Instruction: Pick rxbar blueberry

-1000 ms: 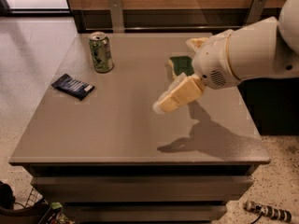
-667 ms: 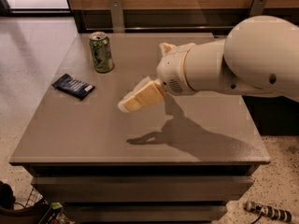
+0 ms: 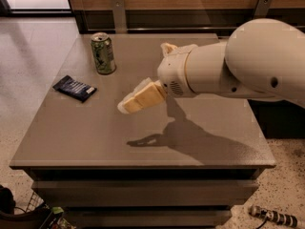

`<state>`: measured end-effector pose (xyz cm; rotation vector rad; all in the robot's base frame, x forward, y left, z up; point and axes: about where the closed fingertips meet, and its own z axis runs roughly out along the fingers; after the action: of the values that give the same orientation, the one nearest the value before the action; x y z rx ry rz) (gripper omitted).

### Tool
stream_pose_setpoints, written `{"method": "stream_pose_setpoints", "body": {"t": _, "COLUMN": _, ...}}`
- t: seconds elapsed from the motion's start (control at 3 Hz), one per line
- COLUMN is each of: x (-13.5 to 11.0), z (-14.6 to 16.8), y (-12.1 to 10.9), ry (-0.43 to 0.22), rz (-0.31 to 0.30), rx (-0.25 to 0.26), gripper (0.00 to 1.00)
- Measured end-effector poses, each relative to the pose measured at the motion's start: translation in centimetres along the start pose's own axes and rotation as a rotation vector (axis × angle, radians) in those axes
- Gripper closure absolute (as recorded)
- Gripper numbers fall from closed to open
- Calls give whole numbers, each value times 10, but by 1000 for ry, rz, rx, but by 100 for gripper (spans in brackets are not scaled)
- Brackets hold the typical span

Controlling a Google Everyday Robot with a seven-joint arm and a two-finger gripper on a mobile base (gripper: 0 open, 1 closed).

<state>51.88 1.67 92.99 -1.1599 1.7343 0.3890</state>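
Snack bar (image 3: 75, 88): 1. Flat, rectangular, dark navy wrapper with pale lettering. Lies flat on the left part of the table (image 3: 95, 137), near the left edge, set at an angle.
Drink can (image 3: 103, 53): 1. Green, upright, behind the bar and apart from it.
Gripper (image 3: 131, 104): 1. Hangs above the table's middle, right of the bar, not touching it; it is open.
Arm (image 3: 248, 61): 1, white, entering from the right.

the white arm (image 3: 248, 61) reaches in from the right, its end effector (image 3: 126, 105) angled down-left in mid-air.
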Motion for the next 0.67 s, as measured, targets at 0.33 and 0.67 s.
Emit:
{"method": "stream_pose_setpoints", "body": {"t": 0.33, "x": 3, "z": 30, "y": 14, "ry": -76, "rz": 20, "rx": -24, "gripper": 0}}
{"method": "stream_pose_setpoints", "body": {"t": 0.67, "x": -2, "z": 79, "y": 30, "ry": -174, "rz": 44, "rx": -82, "gripper": 0}}
